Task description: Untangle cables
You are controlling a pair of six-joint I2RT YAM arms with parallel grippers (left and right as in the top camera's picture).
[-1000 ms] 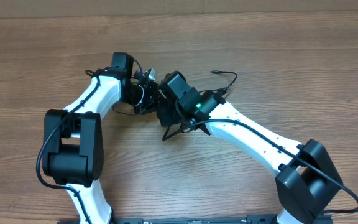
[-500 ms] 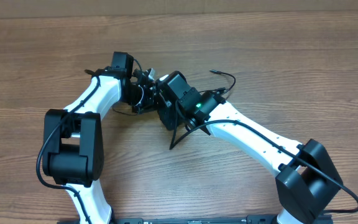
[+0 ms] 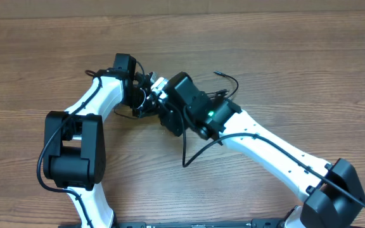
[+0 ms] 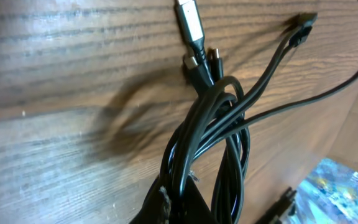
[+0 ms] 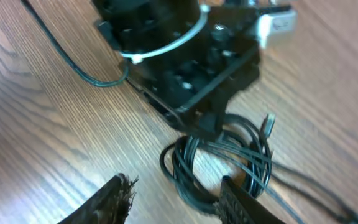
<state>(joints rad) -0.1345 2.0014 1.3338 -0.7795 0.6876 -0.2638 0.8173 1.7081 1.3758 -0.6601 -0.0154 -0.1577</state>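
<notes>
The cables [image 4: 213,118] are thin black cords gathered into a looped bundle. They hang from my left gripper [image 4: 178,198], which is shut on the strands. A silver plug [image 4: 191,22] and small dark plugs [image 4: 199,62] lie against the wood at the far end. In the right wrist view the coil [image 5: 225,158] sits on the table under the left gripper's black body [image 5: 185,62]. My right gripper [image 5: 176,186] is open. Its right finger [image 5: 238,199] shows in front of the coil and its left finger [image 5: 114,202] stands clear above bare wood. Overhead, both grippers meet near the table's middle [image 3: 154,100].
A loose cable strand [image 3: 232,81] arcs out behind the right arm, ending in a small plug. A thin black wire [image 3: 192,155] trails from the right arm onto the wooden table [image 3: 309,63]. Both white arms [image 3: 271,152] fill the near half.
The right arm's forearm has swung toward the near right, while its head stays by the left gripper. The thin wire below it has trailed nearer. The left arm has not moved.
</notes>
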